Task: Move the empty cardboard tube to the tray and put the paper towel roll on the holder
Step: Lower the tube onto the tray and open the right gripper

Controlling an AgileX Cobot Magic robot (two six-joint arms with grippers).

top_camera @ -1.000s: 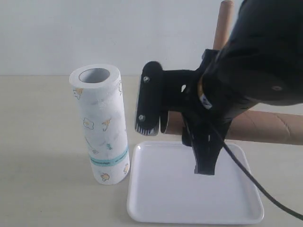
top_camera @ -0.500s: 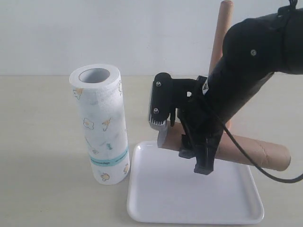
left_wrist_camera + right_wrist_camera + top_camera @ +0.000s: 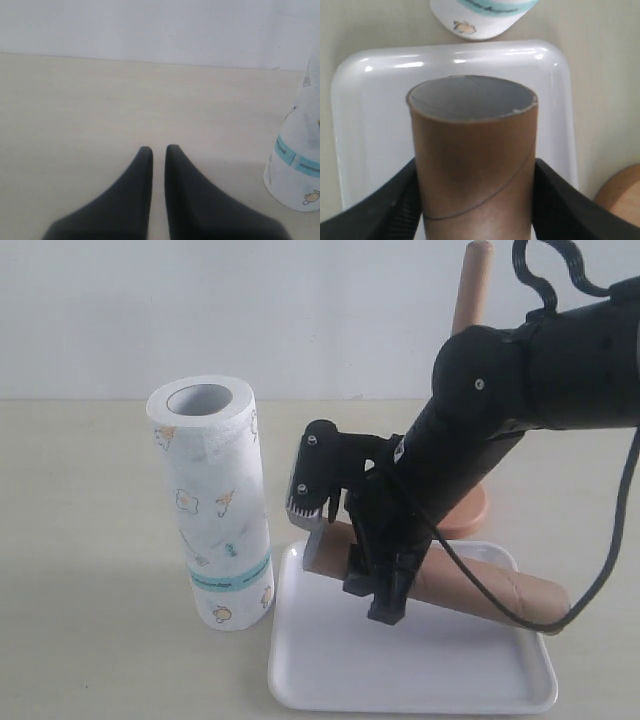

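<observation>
in the lower right of the outside view, the long brown cardboard tube (image 3: 480, 585) now lies almost level across the flat white glossy tray (image 3: 400, 675). one end sits over the tray's upper left corner and the other near its right rim. a second ago it hung well above the tray, up by the pole, and half a second ago it was lower and still clear. now it has come right down, though i can't tell whether it rests on the tray floor or sits just above it. the right end effector (image 3: 365, 565) is clamped around the tube near its left end, with black fingers (image 3: 385, 210) on either side.

to me the first half of the job looks nearly done, with only the release left. the tube is round, so it may roll to the rim when let go.

the thick white printed paper towel roll (image 3: 215, 510) stands upright on the pale worktop (image 3: 90, 620), just left of the tray. the wooden holder (image 3: 470, 290) stands behind the arm at upper right, its round tip showing. the left end effector (image 3: 159, 150) sits well above the worktop, fingers pressed together on nothing.
</observation>
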